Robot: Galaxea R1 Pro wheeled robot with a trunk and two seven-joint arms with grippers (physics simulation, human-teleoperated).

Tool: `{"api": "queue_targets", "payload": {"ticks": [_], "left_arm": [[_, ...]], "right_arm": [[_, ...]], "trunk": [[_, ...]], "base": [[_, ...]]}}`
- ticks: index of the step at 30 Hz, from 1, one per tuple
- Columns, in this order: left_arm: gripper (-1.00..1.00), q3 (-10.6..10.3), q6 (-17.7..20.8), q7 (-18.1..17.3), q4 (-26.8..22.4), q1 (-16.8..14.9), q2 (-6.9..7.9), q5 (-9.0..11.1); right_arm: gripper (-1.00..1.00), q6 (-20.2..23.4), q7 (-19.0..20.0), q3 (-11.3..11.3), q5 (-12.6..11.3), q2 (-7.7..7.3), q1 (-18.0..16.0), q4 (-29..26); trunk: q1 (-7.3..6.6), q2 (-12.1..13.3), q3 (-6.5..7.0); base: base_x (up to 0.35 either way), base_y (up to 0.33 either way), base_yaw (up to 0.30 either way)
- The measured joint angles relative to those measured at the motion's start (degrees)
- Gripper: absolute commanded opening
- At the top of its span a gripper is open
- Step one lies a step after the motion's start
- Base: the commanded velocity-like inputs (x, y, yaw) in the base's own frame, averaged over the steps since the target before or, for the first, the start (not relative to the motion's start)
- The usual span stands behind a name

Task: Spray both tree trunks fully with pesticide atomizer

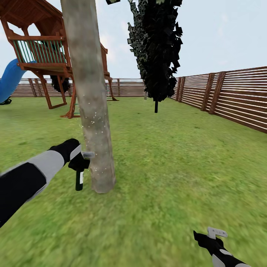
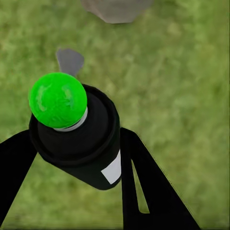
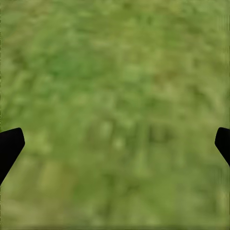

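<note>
One tree's thick grey-brown trunk (image 1: 92, 111) rises from the grass (image 1: 167, 167) left of centre, with fine white specks on its bark at mid height. My left gripper (image 1: 79, 161) hovers just left of the trunk, shut on the pesticide atomizer (image 1: 79, 180), a small dark can hanging below the fingers. In the left wrist view the atomizer (image 2: 81, 139) shows a bright green round tip (image 2: 57, 99), clamped between my black fingers (image 2: 143, 187), with the trunk's base (image 2: 115, 9) just beyond. My right gripper (image 1: 213, 237) sits low at the right, open over bare grass (image 3: 115, 96).
A wooden play tower (image 1: 44, 55) with a blue slide (image 1: 9, 79) stands behind the trunk at the left. A dark narrow tree (image 1: 157, 48) grows at the back centre. A brown slat fence (image 1: 230, 96) runs along the right and rear. Lawn stretches between.
</note>
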Motion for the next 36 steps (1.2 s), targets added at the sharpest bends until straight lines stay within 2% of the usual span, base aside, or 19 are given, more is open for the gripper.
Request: {"api": "queue_targets", "payload": {"ticks": [8,15,19,23,27,29,31,36], "left_arm": [[-1.0,0.0,-0.3,0.0,0.0,5.8,-0.06,0.0],[-1.0,0.2,-0.7,-0.3,0.0,7.1,-0.1,0.2],[-1.0,0.2,-6.2,-0.3,0.0,9.4,-0.06,0.3],[-1.0,0.3,-14.3,-0.5,0.0,13.5,-0.01,0.2],[-1.0,0.5,-19.8,-0.6,0.0,16.5,-0.01,0.6],[-1.0,0.5,-20.6,-0.6,0.0,18.6,-0.01,2.3],[-1.0,0.5,-20.9,-0.7,-0.1,19.5,-0.01,3.2],[-1.0,0.5,-21.0,-0.6,-0.1,19.9,-0.22,3.6]], "right_arm": [[1.0,0.0,0.0,0.0,0.0,-0.01,0.0,0.0],[1.0,0.0,0.0,0.0,0.0,0.04,0.0,0.0],[1.0,0.0,0.0,0.0,0.0,0.05,0.0,0.0],[1.0,0.0,0.0,0.0,0.0,0.05,0.0,0.0],[1.0,0.0,0.0,0.0,0.0,0.05,0.0,0.0],[1.0,0.0,0.0,0.0,0.0,0.05,0.0,0.0],[1.0,0.0,0.0,0.0,0.0,0.1,0.0,0.0],[1.0,0.0,0.0,0.0,0.0,0.14,0.0,0.0]], "trunk": [[0.0,0.0,0.0],[0.0,0.0,0.0],[0.0,0.0,0.0],[0.0,0.0,0.0],[0.0,0.0,0.0],[0.0,0.0,-0.01],[-0.01,0.0,0.0],[-0.01,0.0,-0.18]], "base": [[0.0,0.0,0.0],[0.0,0.0,0.0],[0.0,0.0,0.0],[0.0,0.0,0.0],[0.0,0.0,0.0],[0.009,0.0,0.0],[0.153,0.0,0.019],[0.142,0.0,0.117]]}}
